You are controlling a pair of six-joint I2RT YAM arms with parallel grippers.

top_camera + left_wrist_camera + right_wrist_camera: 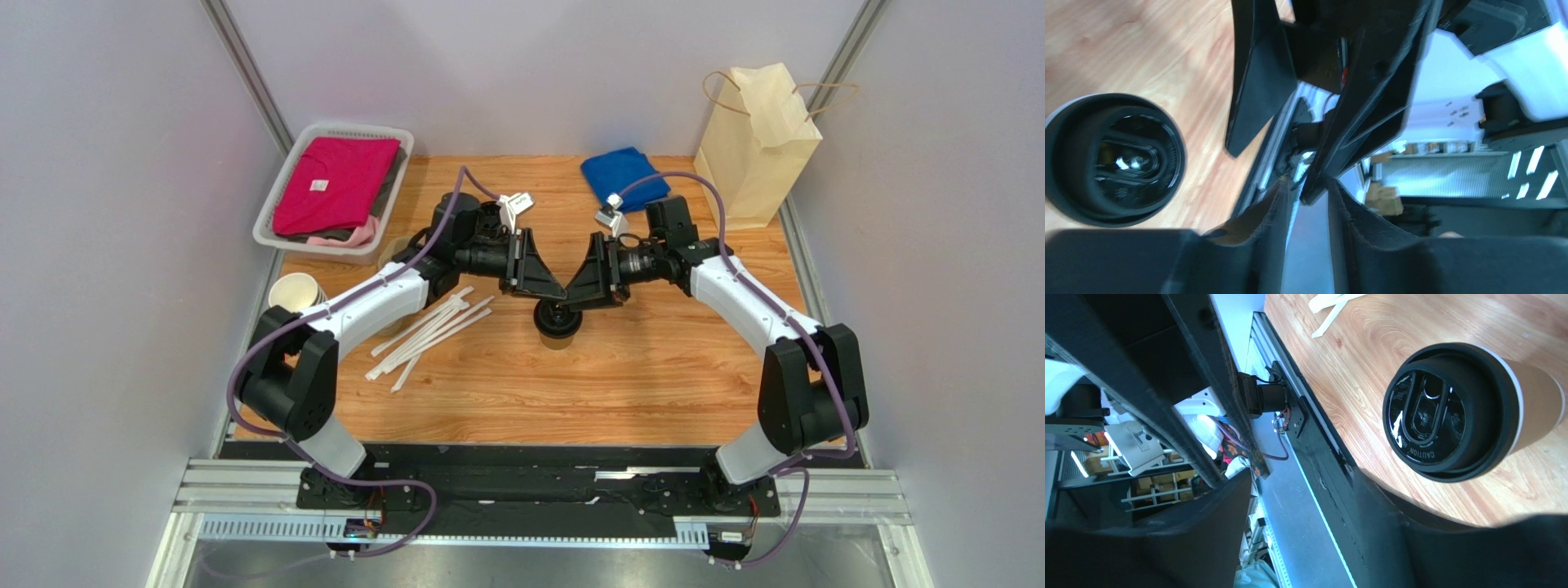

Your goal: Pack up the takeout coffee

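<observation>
Hovering my left jaws & right jaws part-open, empty; takeout coffee (558,321) just below them, prob light, crushable paper, slick lid (1438,413), so I'd pinch mid-wall gently

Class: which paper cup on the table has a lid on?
The takeout coffee at mid-table: a black lid caps it. The cup at the left edge stands open, its white inside showing.

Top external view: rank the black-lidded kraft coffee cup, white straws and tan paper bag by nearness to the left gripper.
1. The black-lidded kraft coffee cup, on the left gripper's near side.
2. The white straws, to its left.
3. The tan paper bag, far-right corner.
</observation>
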